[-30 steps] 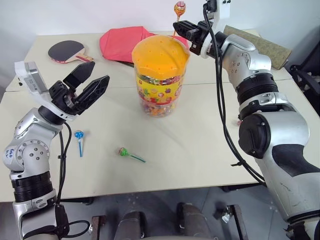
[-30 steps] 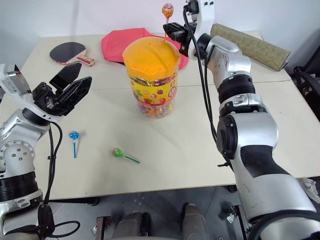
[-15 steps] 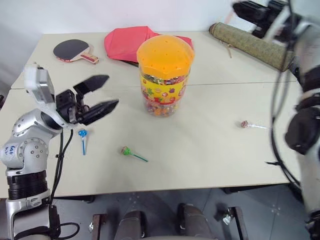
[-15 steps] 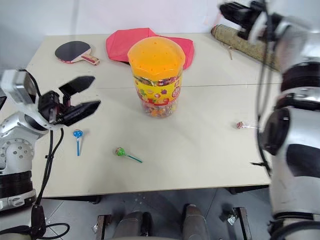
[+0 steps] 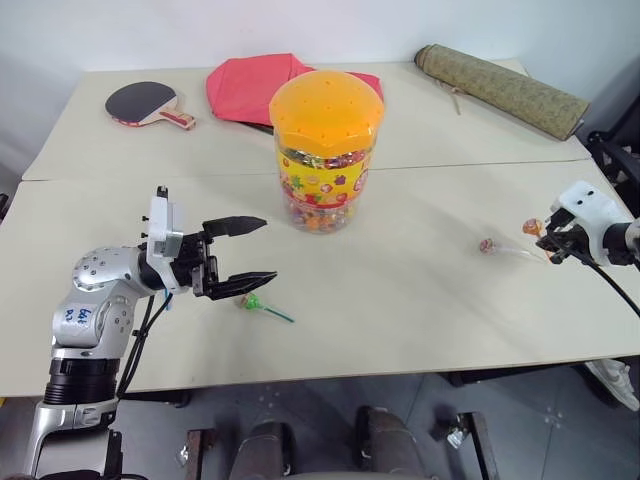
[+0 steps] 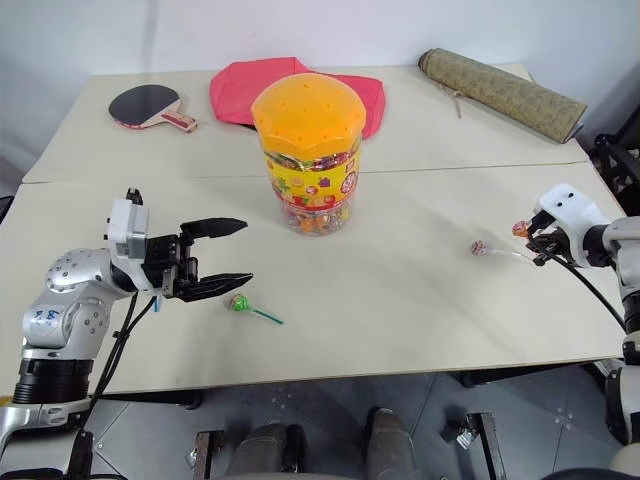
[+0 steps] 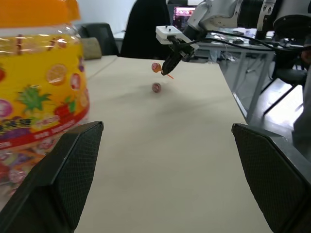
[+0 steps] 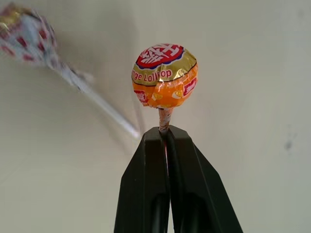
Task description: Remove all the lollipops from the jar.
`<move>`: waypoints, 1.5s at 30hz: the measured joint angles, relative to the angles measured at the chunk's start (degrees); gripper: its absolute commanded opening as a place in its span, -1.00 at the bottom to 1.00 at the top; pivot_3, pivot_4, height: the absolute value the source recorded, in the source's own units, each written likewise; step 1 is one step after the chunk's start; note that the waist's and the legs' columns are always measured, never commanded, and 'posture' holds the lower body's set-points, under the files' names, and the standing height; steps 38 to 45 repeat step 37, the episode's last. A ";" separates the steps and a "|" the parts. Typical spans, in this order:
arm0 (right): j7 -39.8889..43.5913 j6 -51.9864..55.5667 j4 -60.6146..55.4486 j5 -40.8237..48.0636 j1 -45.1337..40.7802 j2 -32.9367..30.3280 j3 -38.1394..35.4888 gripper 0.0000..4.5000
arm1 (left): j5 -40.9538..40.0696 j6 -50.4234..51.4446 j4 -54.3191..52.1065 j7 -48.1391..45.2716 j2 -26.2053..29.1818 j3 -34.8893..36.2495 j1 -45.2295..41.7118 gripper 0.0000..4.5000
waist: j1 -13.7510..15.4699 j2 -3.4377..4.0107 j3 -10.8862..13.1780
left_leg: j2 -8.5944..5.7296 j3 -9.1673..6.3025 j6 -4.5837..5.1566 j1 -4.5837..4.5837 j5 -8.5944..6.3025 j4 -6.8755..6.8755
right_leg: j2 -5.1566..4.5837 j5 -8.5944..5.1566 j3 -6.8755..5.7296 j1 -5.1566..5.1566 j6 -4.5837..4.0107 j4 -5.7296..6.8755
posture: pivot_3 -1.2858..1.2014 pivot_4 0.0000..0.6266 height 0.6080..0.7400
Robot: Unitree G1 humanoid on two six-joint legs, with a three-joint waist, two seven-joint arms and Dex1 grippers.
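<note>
The jar, clear with a domed orange lid and yellow label, stands mid-table. My right gripper is shut on the stick of an orange lollipop, held low over the table's right side. A pink lollipop lies on the table just left of it. A green lollipop lies in front of the jar, to the left. My left gripper is open and empty, pointing right, its lower finger just above the green lollipop. The left wrist view shows the jar and the right gripper with the orange lollipop.
A table-tennis paddle and a red cloth lie at the back left. A rolled olive mat lies at the back right. The table's front edge runs just past the green lollipop.
My right arm swung from above the jar down to the right with the orange lollipop. My left gripper sank and turned to point right, over the green lollipop. The camera also shifted.
</note>
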 measured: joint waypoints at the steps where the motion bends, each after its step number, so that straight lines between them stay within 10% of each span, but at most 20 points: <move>1: -0.04 0.09 0.31 0.00 -0.02 0.00 -0.44 -0.98 | 0.00 0.05 -0.10 0.01 0.02 0.00 0.00 1.00 | 0.16 0.00 0.00 | 0.00 0.00 0.00 0.00 0.00 0.00 | 0.00 0.00 0.00 0.00 0.00 -0.01 | 0.03 -0.52 1.00; 8: 0.63 1.28 5.43 1.17 -0.06 0.91 -1.62 -0.68 | 0.46 0.22 -1.64 1.36 0.97 0.40 0.67 1.00 | 0.74 0.00 0.00 | -0.02 -0.06 0.01 -0.02 0.00 0.07 | -0.01 0.00 -0.03 0.10 0.00 -0.06 | 0.03 -0.52 1.00; 20: 22.68 -1.27 -14.39 24.76 8.37 0.58 -19.84 0.99 | 3.84 0.76 -2.89 7.73 7.67 7.68 8.75 1.00 | 0.37 0.00 0.00 | 0.01 -0.10 0.01 0.03 0.00 0.02 | 0.00 0.00 -0.06 0.11 0.00 -0.05 | 0.03 -0.52 1.00; 29: 25.47 -9.72 -43.89 31.24 20.10 18.00 -8.90 0.99 | 6.97 -1.06 -5.71 11.48 7.56 13.86 23.57 1.00 | 0.65 -0.25 -0.15 | 0.03 -0.16 -0.03 0.00 -0.04 0.05 | 0.01 0.00 -0.08 0.11 0.00 -0.03 | 0.03 -0.52 1.00; 45: 25.13 -25.94 -33.97 25.57 20.83 23.83 -5.15 0.99 | 10.36 -4.26 -11.59 16.11 2.96 13.22 31.59 1.00 | 2.14 -0.34 -0.20 | 0.00 -0.20 0.11 0.05 -0.12 0.32 | -0.04 0.02 -0.09 0.28 0.02 -0.04 | 0.03 -0.52 1.00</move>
